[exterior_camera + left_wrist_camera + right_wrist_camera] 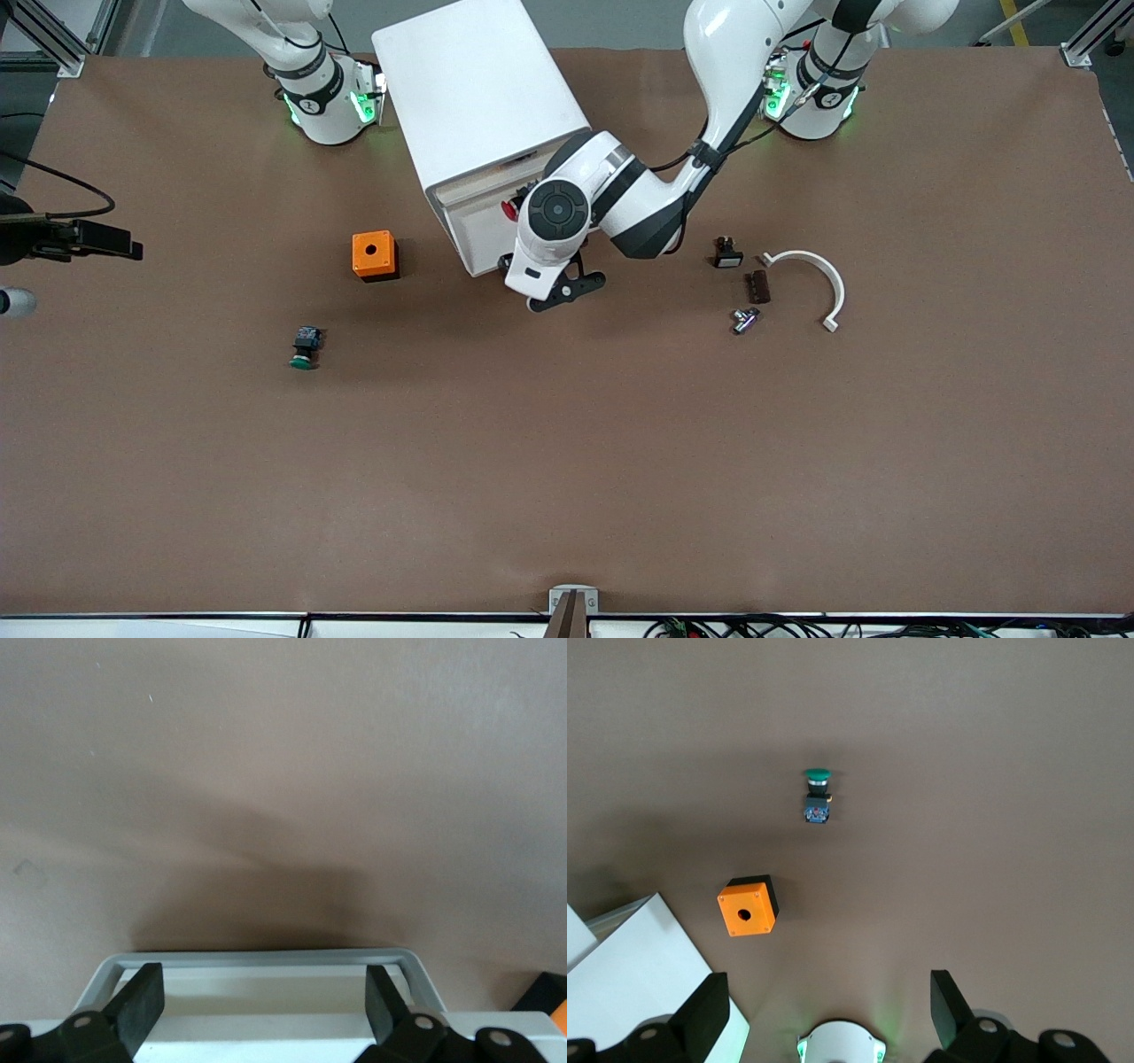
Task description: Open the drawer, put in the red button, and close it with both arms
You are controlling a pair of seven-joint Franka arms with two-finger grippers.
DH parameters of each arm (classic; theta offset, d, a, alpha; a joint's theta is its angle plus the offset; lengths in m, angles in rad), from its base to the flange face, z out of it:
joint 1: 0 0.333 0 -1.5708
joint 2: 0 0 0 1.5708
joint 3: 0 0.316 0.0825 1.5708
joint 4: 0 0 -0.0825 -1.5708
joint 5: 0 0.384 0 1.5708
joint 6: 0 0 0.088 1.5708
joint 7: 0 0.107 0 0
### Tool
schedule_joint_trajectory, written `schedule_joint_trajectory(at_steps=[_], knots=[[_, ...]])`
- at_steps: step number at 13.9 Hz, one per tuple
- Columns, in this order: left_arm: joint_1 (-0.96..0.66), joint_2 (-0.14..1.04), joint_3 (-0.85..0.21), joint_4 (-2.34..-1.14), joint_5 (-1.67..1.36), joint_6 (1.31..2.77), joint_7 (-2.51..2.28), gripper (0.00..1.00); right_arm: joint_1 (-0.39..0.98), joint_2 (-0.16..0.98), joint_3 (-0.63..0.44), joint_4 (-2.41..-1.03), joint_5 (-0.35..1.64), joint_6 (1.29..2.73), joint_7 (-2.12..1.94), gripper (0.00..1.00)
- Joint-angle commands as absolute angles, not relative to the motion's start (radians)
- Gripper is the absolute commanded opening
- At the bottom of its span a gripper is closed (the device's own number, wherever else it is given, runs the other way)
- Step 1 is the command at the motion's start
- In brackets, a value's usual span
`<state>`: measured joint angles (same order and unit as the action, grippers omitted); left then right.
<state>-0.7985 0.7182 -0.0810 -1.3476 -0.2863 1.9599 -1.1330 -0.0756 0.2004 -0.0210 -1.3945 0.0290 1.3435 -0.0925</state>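
The white cabinet (478,89) stands between the two arm bases, and its top drawer (474,226) is pulled out toward the front camera. The red button (510,209) lies in that drawer, half hidden by the left arm. My left gripper (530,282) hangs at the drawer's front. In the left wrist view it (264,992) is open, with the drawer's grey rim (266,957) just past its fingertips and nothing held. My right gripper (830,1010) is open and empty, high over its own base (840,1041), and is at the left edge of the front view.
An orange box (375,255) with a hole sits beside the cabinet toward the right arm's end. A green button (305,347) lies nearer the front camera. Toward the left arm's end lie a small black switch (727,254), a brown piece (757,286), a metal piece (745,320) and a white curved clamp (819,275).
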Motion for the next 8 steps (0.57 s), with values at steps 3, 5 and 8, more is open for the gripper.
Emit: schedule_joint_trajectory(at_steps=[3,5,8], knots=[[-0.824,0.719,-0.081,-1.364,-0.354,1.960,-1.135,1.00,-0.083,0.005,-0.011,-1.688,0.015,1.498,-0.089,1.00],[-0.838,0.719,-0.081,-1.368,-0.388,1.960,-1.135,1.00,-0.083,-0.024,-0.011,-1.732,0.015,1.525,-0.089,1.00],[-0.859,0.721,-0.081,-1.379,-0.419,1.962,-1.135,1.00,-0.084,-0.017,-0.011,-1.717,0.000,1.531,-0.089,1.00]])
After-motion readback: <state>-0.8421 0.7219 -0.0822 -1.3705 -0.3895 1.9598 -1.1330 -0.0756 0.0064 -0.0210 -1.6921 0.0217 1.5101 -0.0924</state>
